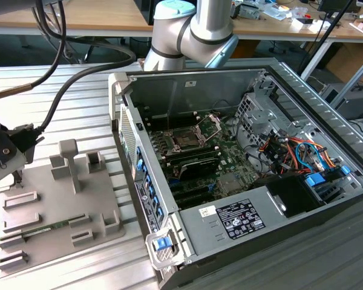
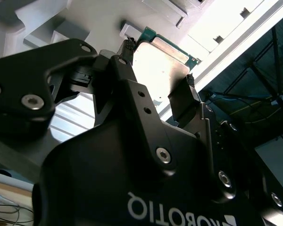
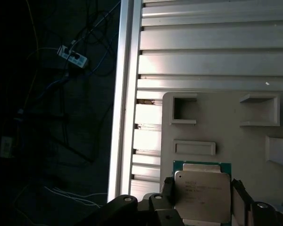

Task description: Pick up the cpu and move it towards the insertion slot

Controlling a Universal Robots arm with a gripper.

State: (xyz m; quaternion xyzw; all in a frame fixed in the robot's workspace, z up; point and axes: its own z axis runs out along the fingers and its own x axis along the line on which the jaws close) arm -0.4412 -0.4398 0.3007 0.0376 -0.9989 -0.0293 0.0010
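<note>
Closest to the lens in the second wrist view is the black gripper [image 2: 159,62]. Its two fingers [image 2: 123,63] are closed narrowly against opposite edges of the cpu [image 2: 162,59], whose pale silver top faces the camera over a thin green rim. Whether the chip is clear of the surface beneath it cannot be told.

In the exterior view, a slatted aluminium table [image 1: 78,90] spans the scene. On the exterior view's right of it lies an open computer case [image 1: 187,90], its board and bundled cables exposed. On the exterior view's left lies a flat grey fixture plate [image 1: 54,199] with raised blocks and shallow pockets, just beside the case. The arm [image 1: 193,30] rises behind the case, and a thick cable runs from it across to the gripper, which is over the plate's far end at the exterior view's left edge.

Inside the case, the insertion slot [image 1: 186,140] sits near the board's middle, a dark square in a silver frame with its hinged plate tilted up. It is well apart from the cpu, with the case wall between them.

A thin green memory stick [image 1: 48,228] lies in a pocket of the plate.
</note>
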